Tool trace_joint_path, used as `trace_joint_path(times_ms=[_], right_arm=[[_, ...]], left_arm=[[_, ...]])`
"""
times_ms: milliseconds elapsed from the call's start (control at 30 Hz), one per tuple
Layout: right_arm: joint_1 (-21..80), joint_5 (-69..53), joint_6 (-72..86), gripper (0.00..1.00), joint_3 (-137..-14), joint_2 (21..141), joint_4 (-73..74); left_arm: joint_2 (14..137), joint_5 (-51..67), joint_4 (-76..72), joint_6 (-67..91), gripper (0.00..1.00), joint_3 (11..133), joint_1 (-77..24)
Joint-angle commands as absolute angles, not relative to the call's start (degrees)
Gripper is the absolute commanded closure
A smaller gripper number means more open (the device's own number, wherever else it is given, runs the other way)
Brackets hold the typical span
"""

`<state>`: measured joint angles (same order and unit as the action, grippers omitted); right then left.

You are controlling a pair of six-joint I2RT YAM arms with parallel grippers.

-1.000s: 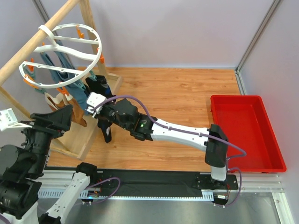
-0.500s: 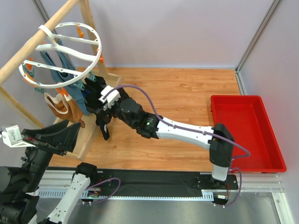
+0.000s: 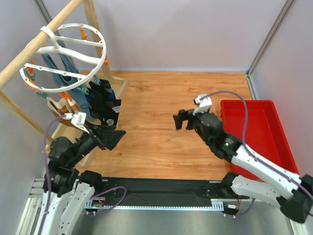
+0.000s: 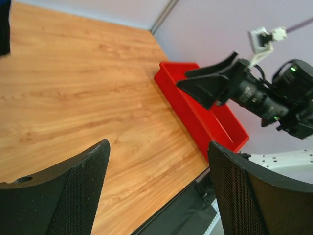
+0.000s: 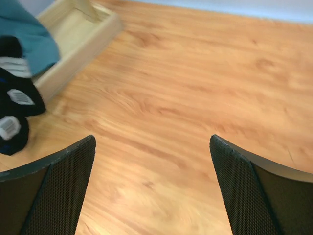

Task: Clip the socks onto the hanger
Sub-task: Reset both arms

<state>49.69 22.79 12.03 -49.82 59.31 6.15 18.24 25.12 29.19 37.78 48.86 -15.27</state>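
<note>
My right claw [image 5: 152, 142] was spread wide and held nothing. Its two black fingers [image 5: 54, 191] were broad, curved and faced with a fine mesh texture. It hung over bare table [image 5: 186, 98], a smooth board with an orange wood grain. At the left edge of the right wrist view were the rounded toes of the socks [image 5: 14, 98], in black knit with small white patches. They sat just below a fold of soft teal sock [image 5: 29, 44] and beside the pale wooden base [image 5: 73, 34] of the rack.

My left claw [image 4: 159, 147] was parted too, and empty, with the same dark mesh pads. It pointed across the table towards a shallow, glossy red plastic tray [image 4: 195, 112] with a raised rim. The other arm showed above that tray.

From the top camera, the left claw sat low at the near left and the right claw was mid-table, close to the tray's left wall. The black socks hung limp below the right rim of the hanger [image 3: 73, 55], close to the left claw but well apart from the right. I could not make out which clip held them. The hanger was a round white plastic ring with flat spokes, its band looped over a bare wooden rod [image 3: 34, 54]. Tan socks [image 3: 61, 105] drooped under its near edge.
</note>
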Motion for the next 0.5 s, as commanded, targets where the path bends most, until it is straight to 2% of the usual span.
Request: trace_joint_path(times_ms=[0, 33, 100, 200, 233, 300, 333, 367, 467], right_arm=[[47.64, 16.53, 20.04, 0.00, -37.74, 46.29, 3.20], [47.55, 15.57, 20.47, 0.00, -31.09, 42.40, 0.90], [47.64, 15.90, 22.40, 0.00, -24.29, 31.28, -4.19], [47.55, 18.28, 24.78, 0.00, -13.03, 18.16, -4.75], [47.55, 18.98, 26.96, 0.00, -9.88, 9.40, -4.31], [47.64, 21.26, 29.87, 0.00, -2.23, -0.48, -0.98], [47.64, 21.44, 33.10, 0.00, -0.81, -1.92, -1.58], [47.55, 20.92, 33.92, 0.00, -0.44, 0.24, -1.93], [47.72, 22.04, 40.76, 0.00, 5.35, 7.80, -10.55]], left_arm=[[14.95, 30.93, 6.99, 43.93, 0.12, 38.00, -15.29], [12.42, 31.11, -1.76, 45.34, 0.12, 31.44, -15.29], [9.68, 31.03, -8.06, 48.68, 0.12, 25.17, -15.38], [5.20, 30.41, -14.22, 51.58, 0.12, 14.35, -15.47], [4.32, 31.02, -19.89, 52.55, 0.12, 8.50, -15.73], [2.64, 27.89, -25.72, 57.90, 0.11, 2.32, -16.61], [2.64, 26.73, -36.28, 60.62, 0.11, -5.28, -17.05], [2.90, 25.59, -40.56, 62.38, 0.11, -7.88, -17.75], [2.81, 24.71, -35.52, 55.39, 0.09, -7.73, -22.22]])
